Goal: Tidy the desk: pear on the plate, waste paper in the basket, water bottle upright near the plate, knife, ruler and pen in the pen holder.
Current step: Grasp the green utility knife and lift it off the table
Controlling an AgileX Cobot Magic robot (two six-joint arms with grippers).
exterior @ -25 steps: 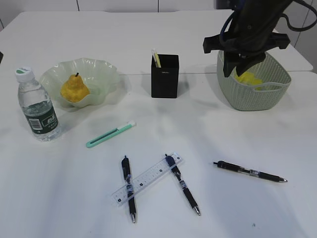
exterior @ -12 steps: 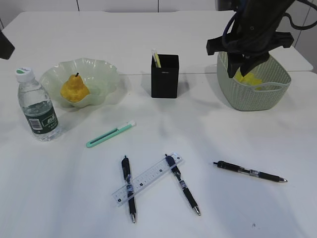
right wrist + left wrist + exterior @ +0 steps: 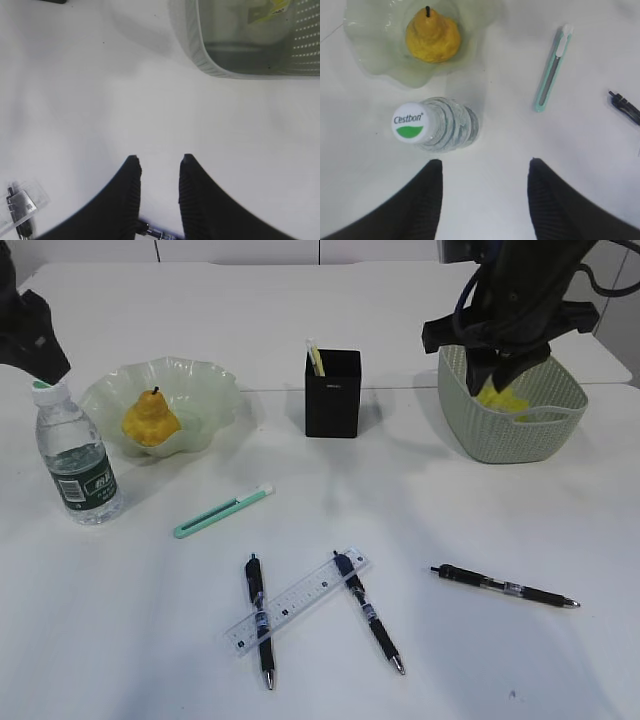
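A: Count it off for me.

B: One pear [image 3: 432,36], sitting in the one plate [image 3: 380,70], just ahead of the left gripper [image 3: 482,172] and a little to its left. One water bottle [image 3: 437,127], upright, right in front of that gripper's left finger and beside the plate. One knife [image 3: 552,70] lying flat on the desk [image 3: 450,500], ahead and to the gripper's right.

A: And the pens?

B: Three pens on the desk: one [image 3: 259,620] under the single ruler [image 3: 297,602], one [image 3: 368,611] across the ruler's other end, one [image 3: 503,586] apart to the right. One pen holder [image 3: 332,392] with a pale stick in it.

A: The paper?

B: Yellow waste paper [image 3: 503,400] lies in the one basket [image 3: 520,430], beneath the right gripper [image 3: 159,161] in the exterior view; I cannot count the scraps.

A: The hands themselves?

B: Left jaws spread apart, nothing between them. Right jaws narrowly parted, also grasping nothing, with the basket ahead and to the right in the wrist view.
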